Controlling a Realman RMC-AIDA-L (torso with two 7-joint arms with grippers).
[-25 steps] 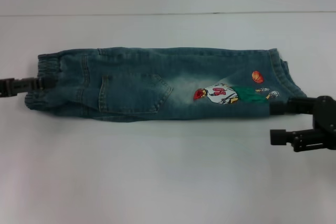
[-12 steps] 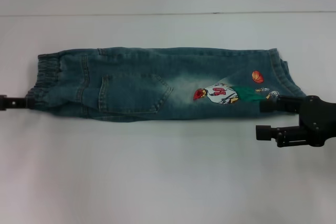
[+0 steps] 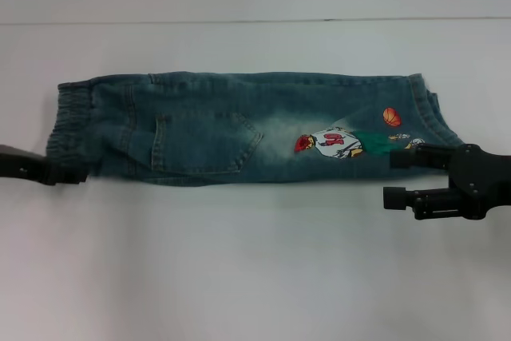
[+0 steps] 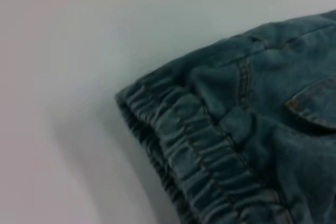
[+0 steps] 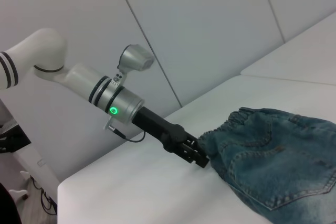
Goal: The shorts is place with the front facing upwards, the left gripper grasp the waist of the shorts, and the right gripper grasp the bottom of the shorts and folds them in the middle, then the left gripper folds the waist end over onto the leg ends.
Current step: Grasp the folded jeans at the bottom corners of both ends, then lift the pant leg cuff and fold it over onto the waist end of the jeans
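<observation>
The shorts (image 3: 239, 129) lie flat on the white table, folded lengthwise into a long strip. The patch pocket and the cartoon print (image 3: 335, 143) face up. The waist (image 3: 72, 121) is the gathered band at the left end, seen close in the left wrist view (image 4: 199, 150). The bottom hems (image 3: 427, 113) are at the right end. My left gripper (image 3: 76, 173) sits at the near corner of the waist, its tip touching the band in the right wrist view (image 5: 197, 156). My right gripper (image 3: 391, 177) is open. One finger hovers above the hem beside the print and the other over bare table.
The white table (image 3: 255, 277) runs wide in front of the shorts. Its back edge (image 3: 255, 20) meets a pale panelled wall. The left arm (image 5: 105, 100), white with black rings and a green light, reaches in low over the table's left side.
The left gripper has come down from above the waistband to its near corner. The right gripper has moved left, towards the hem and print.
</observation>
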